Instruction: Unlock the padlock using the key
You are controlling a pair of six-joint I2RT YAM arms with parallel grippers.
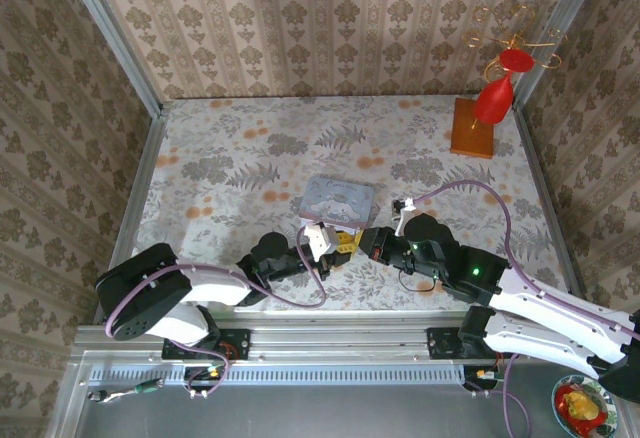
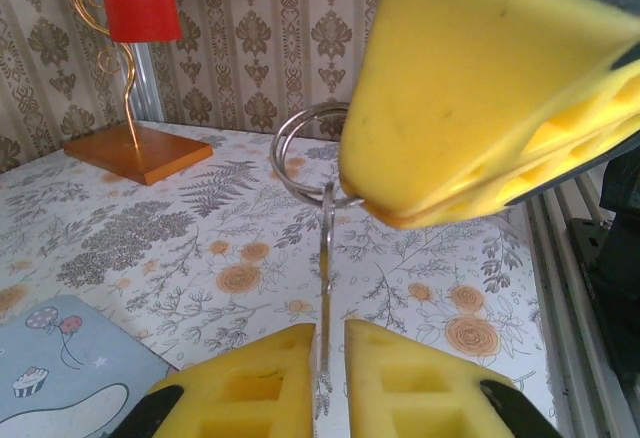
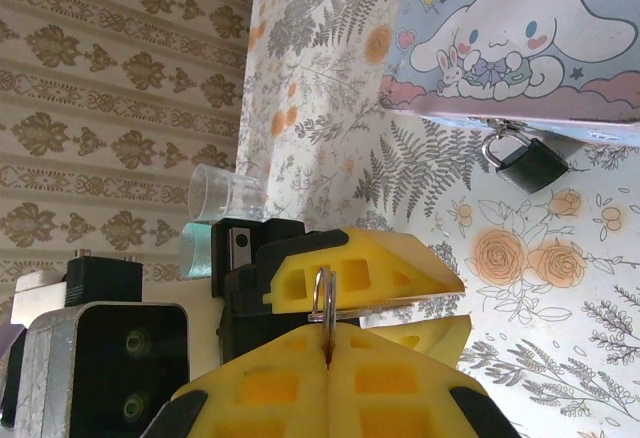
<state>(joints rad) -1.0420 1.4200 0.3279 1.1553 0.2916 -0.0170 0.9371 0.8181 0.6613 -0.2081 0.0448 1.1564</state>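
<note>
the right end effector (image 3: 326,346) is clamped shut on the wire ring of a thin silvery metal key (image 2: 326,258), whose blade hangs between the yellow foam fingers (image 2: 260,378) of the left end effector (image 2: 330,336); those stand nearly together, but whether they pinch the blade i cannot tell. the small dark blocky padlock (image 3: 528,163) hangs from the clasp of a pale blue cartoon-printed tin box (image 3: 520,48) on the floral worktop (image 1: 250,148), nearby.

Black-and-white arms (image 1: 185,293) with purple cables (image 1: 505,220); yellow fingers (image 2: 290,353) have square hollows.

L hand (image 2: 330,350) meets clamped R hand (image 3: 328,356).
</note>
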